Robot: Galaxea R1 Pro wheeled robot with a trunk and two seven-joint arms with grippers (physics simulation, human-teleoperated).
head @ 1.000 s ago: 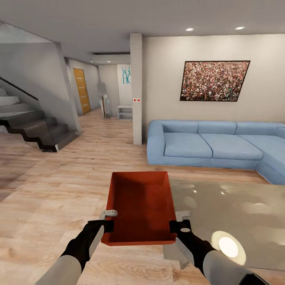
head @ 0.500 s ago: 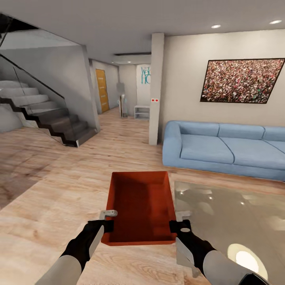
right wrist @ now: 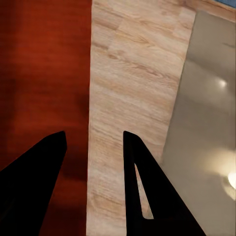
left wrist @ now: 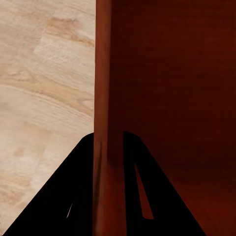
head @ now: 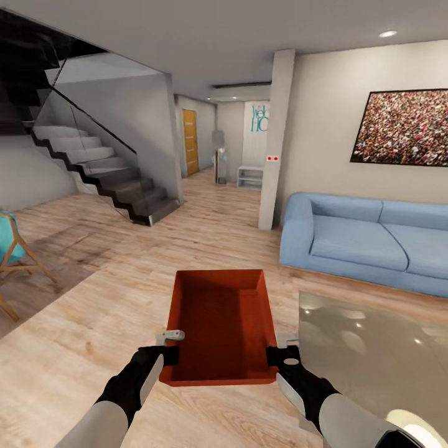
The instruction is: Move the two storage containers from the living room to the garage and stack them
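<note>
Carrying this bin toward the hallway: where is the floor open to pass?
Open planks run between the staircase and the pillar, ahead of the storage container. Crowded on the right: glass coffee table and blue sofa. A chair borders the left.

**Colours in the living room**

The storage container (head: pixel 221 323) is red-orange, darker inside. The floor (head: pixel 93 323) is pale wood plank with brown grain. The sofa (head: pixel 367 242) is light blue. The picture (head: pixel 404 127) is speckled red, white and dark. The door (head: pixel 190 142) is orange-brown, the stairs (head: pixel 106 177) dark grey, the chair (head: pixel 11 246) turquoise.
</note>
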